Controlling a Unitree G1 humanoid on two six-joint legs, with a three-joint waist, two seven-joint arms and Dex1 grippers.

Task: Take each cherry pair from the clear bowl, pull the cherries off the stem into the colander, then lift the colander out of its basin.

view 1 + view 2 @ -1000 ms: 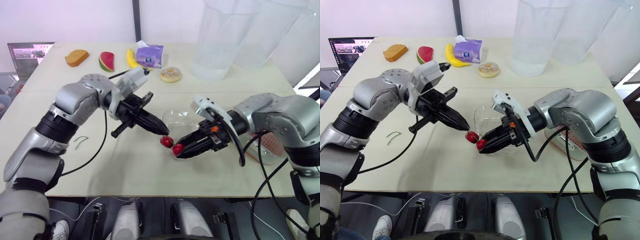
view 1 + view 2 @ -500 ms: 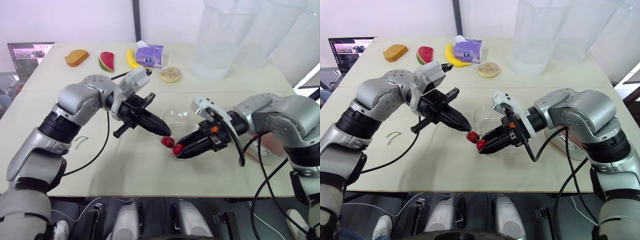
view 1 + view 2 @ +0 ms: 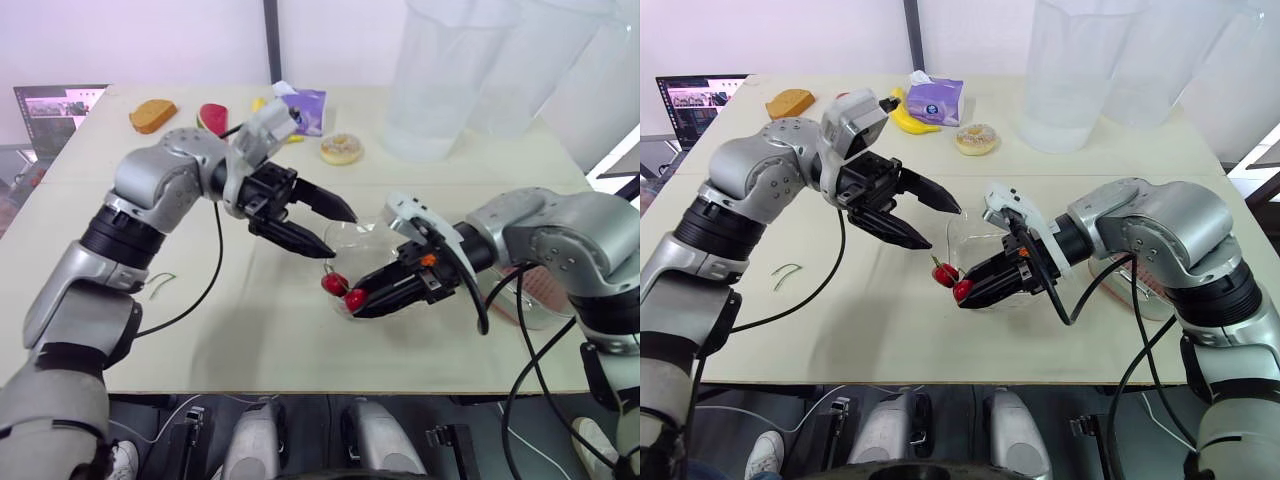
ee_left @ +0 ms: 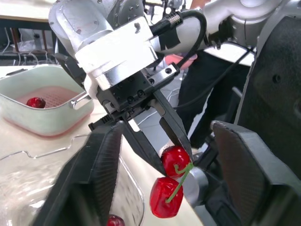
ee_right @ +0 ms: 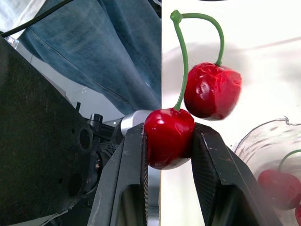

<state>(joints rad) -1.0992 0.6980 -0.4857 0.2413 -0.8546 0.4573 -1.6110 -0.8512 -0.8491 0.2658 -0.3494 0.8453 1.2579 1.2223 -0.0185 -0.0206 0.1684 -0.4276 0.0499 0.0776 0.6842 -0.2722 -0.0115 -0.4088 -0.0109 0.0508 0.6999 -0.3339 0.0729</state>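
A pair of red cherries (image 3: pixel 334 284) joined by a green stem hangs just in front of the clear bowl (image 3: pixel 372 238). My right gripper (image 3: pixel 358 299) is shut on the lower cherry (image 5: pixel 168 136), and the other cherry (image 5: pixel 212 89) dangles free from the stem. My left gripper (image 3: pixel 341 234) stands open above and to the left of the pair, touching nothing. More cherries (image 5: pixel 277 186) lie in the bowl. The pink colander (image 4: pixel 44 96) sits in its pale basin (image 4: pixel 51 120) at the right, behind my right arm, with one cherry (image 4: pixel 35 102) in it.
Bread (image 3: pixel 152 114), a watermelon slice (image 3: pixel 212 116), a banana, a tissue pack (image 3: pixel 300 108) and a doughnut (image 3: pixel 342 149) line the far side. Tall clear containers (image 3: pixel 440 80) stand at the back right. A loose green stem (image 3: pixel 160 283) lies on the table at the left.
My left gripper has opened and drawn back up and away from the pair. The right gripper has kept still with its cherry.
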